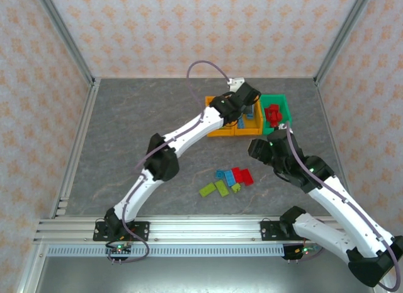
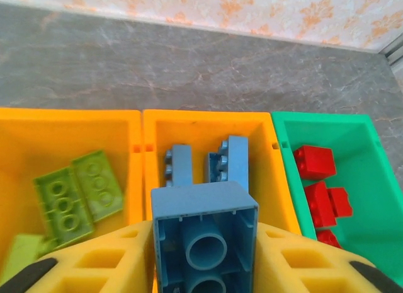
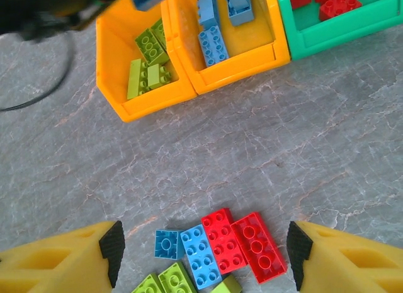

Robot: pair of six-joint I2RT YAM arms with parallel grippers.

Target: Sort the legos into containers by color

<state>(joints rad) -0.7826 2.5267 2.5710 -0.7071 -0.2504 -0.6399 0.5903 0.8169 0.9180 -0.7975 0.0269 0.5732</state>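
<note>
Between the fingers (image 2: 113, 258) of the left gripper (image 2: 204, 271) a light blue brick (image 2: 204, 233) is clamped. Its hollow underside is turned towards the wrist camera and both side walls are pressed by the fingers. Below and just ahead of the gripper stands the middle orange bin (image 2: 208, 115), with several blue bricks (image 2: 179, 164) lying in it.

The step in hand is judged to be the drop of this brick into that bin. To do it well, the gripper should be centred over the bare right part of the near half of the bin floor, clear of the dividing walls on either side. It should be lowered a little before the fingers are parted, so that the brick is not bounced over a rim. The release should be full and square, since a half-opened grip may leave the brick hanging on one finger.

To the left of the gripper the other orange bin (image 2: 69, 113) holds lime green bricks (image 2: 63, 205). To its right the green bin (image 2: 321, 118) holds red bricks (image 2: 315, 162). Neither should be overhung at release.

The right gripper (image 3: 203, 249) is held with its fingers wide apart and nothing between them. Just beneath it, the unsorted bricks (image 3: 217, 249), red, blue and green, lie touching on the table (image 3: 315, 148). Its descent is best delayed until the left arm is drawn clear.
</note>
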